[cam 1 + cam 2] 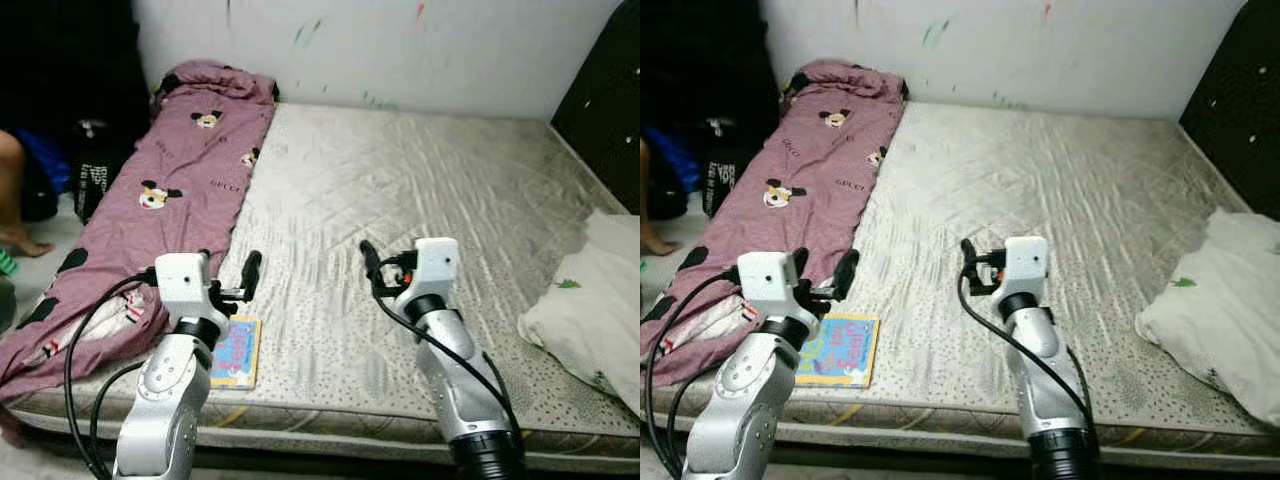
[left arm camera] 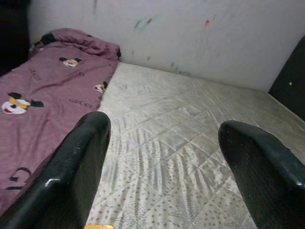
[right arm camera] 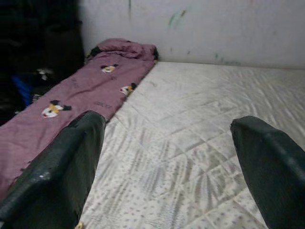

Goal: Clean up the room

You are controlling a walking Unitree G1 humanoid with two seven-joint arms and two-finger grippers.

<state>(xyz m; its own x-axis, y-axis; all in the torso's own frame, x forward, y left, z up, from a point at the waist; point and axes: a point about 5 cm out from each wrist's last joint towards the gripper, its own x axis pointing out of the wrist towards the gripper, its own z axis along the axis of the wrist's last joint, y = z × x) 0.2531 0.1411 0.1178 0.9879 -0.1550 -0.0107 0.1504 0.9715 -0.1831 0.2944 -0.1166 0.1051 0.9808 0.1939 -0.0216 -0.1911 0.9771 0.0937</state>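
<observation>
Purple cartoon-print quilt (image 1: 190,160) is lying along the bare grey quilted mattress's (image 1: 420,190) left side. Left hand (image 2: 167,162) is hovering open, empty, over a colourful picture book (image 1: 837,349) at the front edge. Right hand (image 3: 171,162) is hanging open mid-mattress. White pillow (image 1: 590,310) is sitting far right.

**Both arms out front, fingers spread**

Left arm raised fwd, wrist block level, left gripper (image 2: 162,157) pointing ahead w/ its two black fingers (image 2: 71,176) set wide apart, nothing between them. Right arm likewise stretched fwd, a bit further out than the left. Right gripper (image 3: 167,162) also gaping, fingers (image 3: 62,167) well apart, holding nothing. Black cables loop along both silver forearms.
</observation>
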